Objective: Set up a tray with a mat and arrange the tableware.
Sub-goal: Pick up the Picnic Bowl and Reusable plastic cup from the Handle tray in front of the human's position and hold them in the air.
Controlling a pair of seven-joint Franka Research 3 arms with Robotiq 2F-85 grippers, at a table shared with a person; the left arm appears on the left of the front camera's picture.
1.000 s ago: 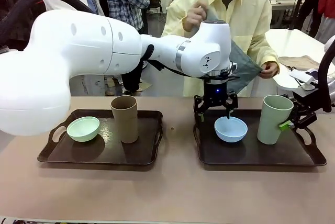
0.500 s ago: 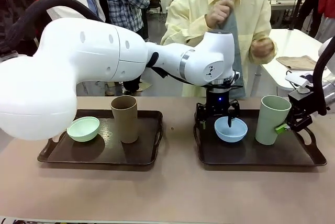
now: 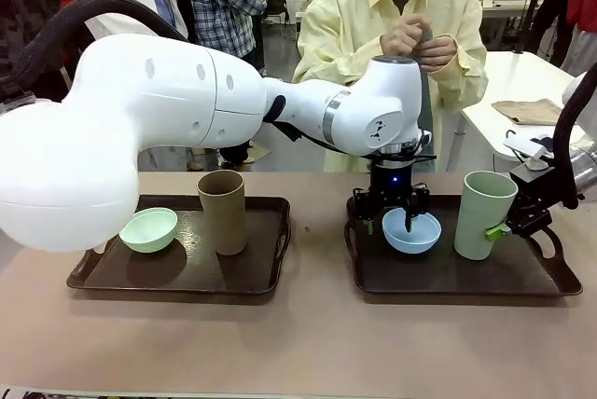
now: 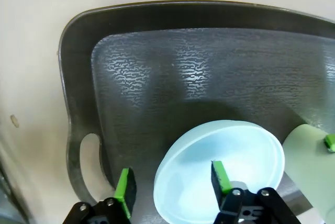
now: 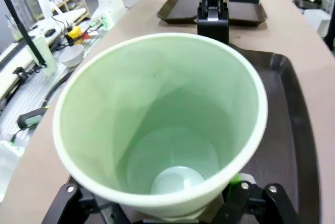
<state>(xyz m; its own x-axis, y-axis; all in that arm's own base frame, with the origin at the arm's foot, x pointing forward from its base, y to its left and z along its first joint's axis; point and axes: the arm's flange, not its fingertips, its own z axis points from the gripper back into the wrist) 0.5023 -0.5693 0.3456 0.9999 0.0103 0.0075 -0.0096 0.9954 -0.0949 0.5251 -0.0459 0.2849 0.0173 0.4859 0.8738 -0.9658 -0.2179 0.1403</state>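
Observation:
Two dark trays lie on the table. The left tray (image 3: pixel 177 273) carries a mint green bowl (image 3: pixel 149 229) and a brown tumbler (image 3: pixel 222 211). On the right tray (image 3: pixel 448 273) (image 4: pixel 183 77) my left gripper (image 3: pixel 389 225) (image 4: pixel 172 182) stands open astride the near rim of the light blue bowl (image 3: pixel 415 234) (image 4: pixel 235 150), one finger inside and one outside. My right gripper (image 3: pixel 499 228) (image 5: pixel 154 187) flanks the slightly tilted pale green tumbler (image 3: pixel 483 214) (image 5: pixel 157 109), a green pad against its side. The person bunches a grey-blue mat (image 3: pixel 424 91) in both hands.
The person stands at the far edge behind the right tray, with other people behind the left side. A white side table (image 3: pixel 522 91) with a beige cloth stands at the back right. Bare tabletop (image 3: pixel 308 343) runs along the near edge and between the trays.
My left gripper has come down around the blue bowl's rim. The pale green tumbler has shifted slightly left with the right gripper. The person has gathered the spread mat into both hands.

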